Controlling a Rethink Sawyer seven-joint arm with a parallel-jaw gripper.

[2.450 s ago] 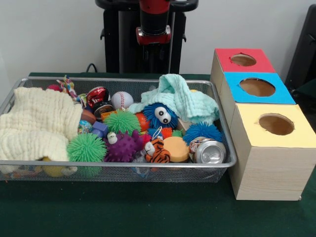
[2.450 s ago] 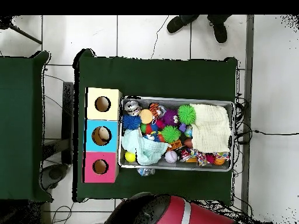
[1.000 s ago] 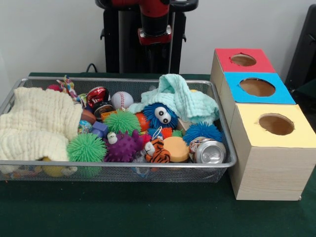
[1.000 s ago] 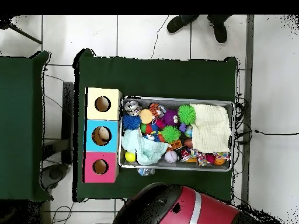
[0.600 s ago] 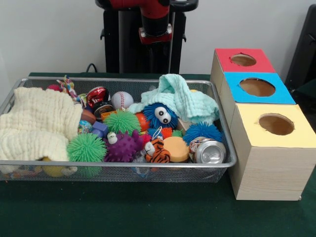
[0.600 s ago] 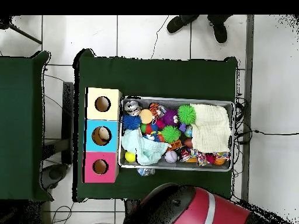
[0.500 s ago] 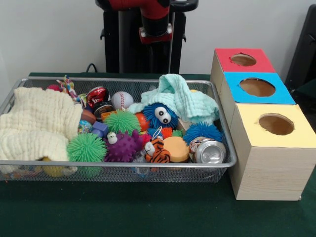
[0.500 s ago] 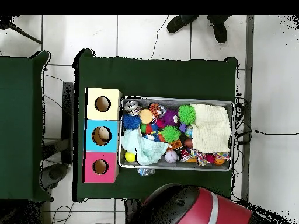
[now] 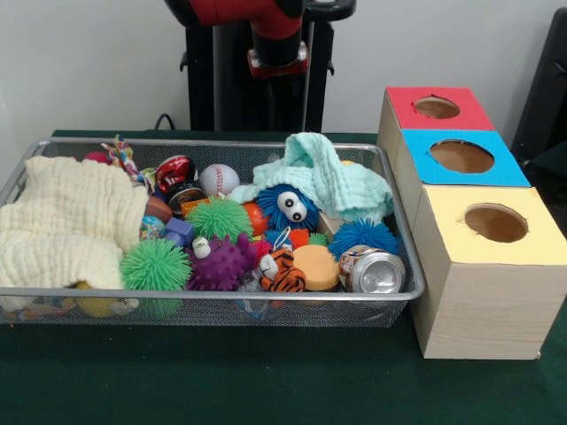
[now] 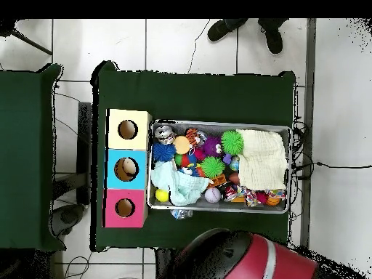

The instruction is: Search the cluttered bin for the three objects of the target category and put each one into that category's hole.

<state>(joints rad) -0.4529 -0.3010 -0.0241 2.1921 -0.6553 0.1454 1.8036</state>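
Silver wire bin [image 9: 403, 266] sits on the green table [image 9: 266, 381], left of three wooden boxes in the front view: red-topped box [image 9: 436, 108] farthest, blue-topped box [image 9: 462, 158] in the middle, yellow-topped box [image 9: 494, 225] nearest. In the bin: cream cloth [image 9: 66, 221] at left, mint cloth [image 9: 332, 181] at back right, green spiky ball [image 9: 155, 264], purple spiky ball [image 9: 221, 263], blue googly-eyed ball [image 9: 288, 208], baseball [image 9: 218, 179], tiger toy [image 9: 282, 272], can [image 9: 374, 271]. Arm [image 9: 276, 44] raised behind the bin; claw state: cannot tell.

Bin [image 9: 403, 257] packed edge to edge, cream cloth [image 9: 66, 221] and mint cloth [image 9: 328, 177] piled over toys, no gaps between; three box holes [image 9: 461, 157] unobstructed from above, front bench strip [image 9: 266, 381] open.
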